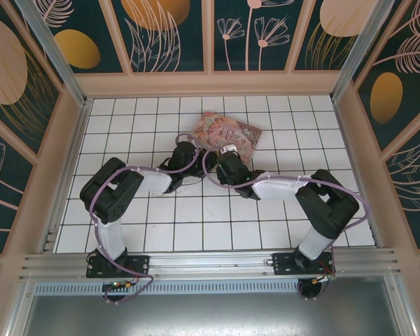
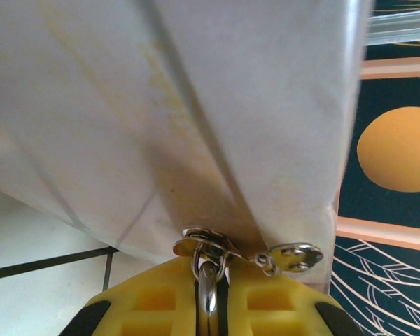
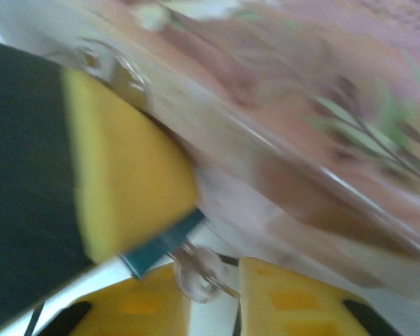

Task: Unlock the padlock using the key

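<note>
The padlock [image 2: 208,304] sat at the bottom middle of the left wrist view. Its thin bright shackle ran up between the yellow fingers of the left claw [image 2: 210,278], which was clamped together on it, and the lock's body was hidden between the pads. The shackle looped into a silver hasp [image 2: 199,245] on the edge of the tin box [image 2: 196,105], whose pale, yellow-stained face spread across the upper part of that view. A small metal eyelet [image 2: 296,255] hung just to the right of the hasp. The right wrist view was badly blurred: one black-and-yellow finger [image 3: 126,175] of the left claw stood large at the left, with a short bluish-teal piece [image 3: 161,246] poking out below it. Just beneath that, a small round ring [image 3: 198,278] lay at the gap of the right claw [image 3: 215,287], whose two yellow fingers stood a little apart at the bottom edge; I could not tell whether they touched the ring. From above, both claws met at the lower edge of the pink box, a little above the centre of the white-tiled desk [image 1: 168,224].
</note>
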Robot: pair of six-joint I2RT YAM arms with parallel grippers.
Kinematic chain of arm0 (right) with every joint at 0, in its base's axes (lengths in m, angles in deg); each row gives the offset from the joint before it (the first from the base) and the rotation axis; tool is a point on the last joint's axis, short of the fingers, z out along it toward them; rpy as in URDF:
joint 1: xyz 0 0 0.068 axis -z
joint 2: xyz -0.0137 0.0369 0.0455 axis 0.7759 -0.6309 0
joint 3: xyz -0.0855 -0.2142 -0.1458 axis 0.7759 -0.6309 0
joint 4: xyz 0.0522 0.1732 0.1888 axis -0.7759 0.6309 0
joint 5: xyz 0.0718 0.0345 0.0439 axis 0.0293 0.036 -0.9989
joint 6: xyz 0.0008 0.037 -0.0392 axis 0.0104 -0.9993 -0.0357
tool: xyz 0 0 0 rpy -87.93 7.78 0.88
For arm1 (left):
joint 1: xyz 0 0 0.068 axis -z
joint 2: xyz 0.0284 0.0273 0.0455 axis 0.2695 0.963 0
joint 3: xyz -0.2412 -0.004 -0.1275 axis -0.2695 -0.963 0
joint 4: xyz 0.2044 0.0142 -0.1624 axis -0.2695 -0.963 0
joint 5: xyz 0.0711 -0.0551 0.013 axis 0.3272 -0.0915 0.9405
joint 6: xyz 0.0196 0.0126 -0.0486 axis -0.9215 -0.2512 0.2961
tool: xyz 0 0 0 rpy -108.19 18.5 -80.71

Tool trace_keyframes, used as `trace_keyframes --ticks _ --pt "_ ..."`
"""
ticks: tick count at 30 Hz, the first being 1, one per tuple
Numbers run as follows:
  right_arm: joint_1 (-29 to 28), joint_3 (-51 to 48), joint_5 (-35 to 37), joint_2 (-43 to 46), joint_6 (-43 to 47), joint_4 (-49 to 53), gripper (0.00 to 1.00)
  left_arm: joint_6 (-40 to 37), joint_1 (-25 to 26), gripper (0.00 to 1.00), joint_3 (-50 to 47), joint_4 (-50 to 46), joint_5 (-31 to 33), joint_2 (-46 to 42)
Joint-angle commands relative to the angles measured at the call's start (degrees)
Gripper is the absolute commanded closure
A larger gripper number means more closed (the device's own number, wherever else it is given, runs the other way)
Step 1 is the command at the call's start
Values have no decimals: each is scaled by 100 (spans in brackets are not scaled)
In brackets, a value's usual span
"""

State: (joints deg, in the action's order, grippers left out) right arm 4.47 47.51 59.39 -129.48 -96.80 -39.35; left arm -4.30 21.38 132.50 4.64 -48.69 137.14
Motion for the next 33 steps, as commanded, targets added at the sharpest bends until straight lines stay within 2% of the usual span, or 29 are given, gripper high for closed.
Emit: trace_keyframes --ticks 1,2,9,11,15,18,22,26,27,29,33 --pt "40 400 277 -130 -322 -583 95 114 100 100 -154 156 -611 -108" --pt "52 445 224 -129 -378 -588 100 122 102 100 -182 170 -598 -109" --pt "365 455 -790 28 -751 -755 100 191 102 100 -334 312 -546 -113" --pt "622 200 -1436 153 -980 -1047 100 180 102 100 -357 321 -526 -122" --pt "1274 -447 -3409 358 -1632 -2082 100 124 104 100 -333 289 -480 -122" --pt "1472 -644 -4376 253 -2036 -2597 100 115 103 100 -292 287 -479 -89" --pt "1476 -689 -4522 228 -2099 -2613 100 102 104 100 -219 214 -458 -75" --pt "1475 -744 -4284 475 -1892 -2242 72 79 99 100 -116 82 -440 -36" --pt "1475 -747 -4191 541 -1819 -2106 68 76 89 100 -93 62 -440 -19" --pt "1477 -769 -4012 729 -1628 -1736 64 61 92 100 -41 12 -440 5" --pt "1477 -834 -3689 1061 -1300 -1114 63 38 86 100 22 -36 -435 11"
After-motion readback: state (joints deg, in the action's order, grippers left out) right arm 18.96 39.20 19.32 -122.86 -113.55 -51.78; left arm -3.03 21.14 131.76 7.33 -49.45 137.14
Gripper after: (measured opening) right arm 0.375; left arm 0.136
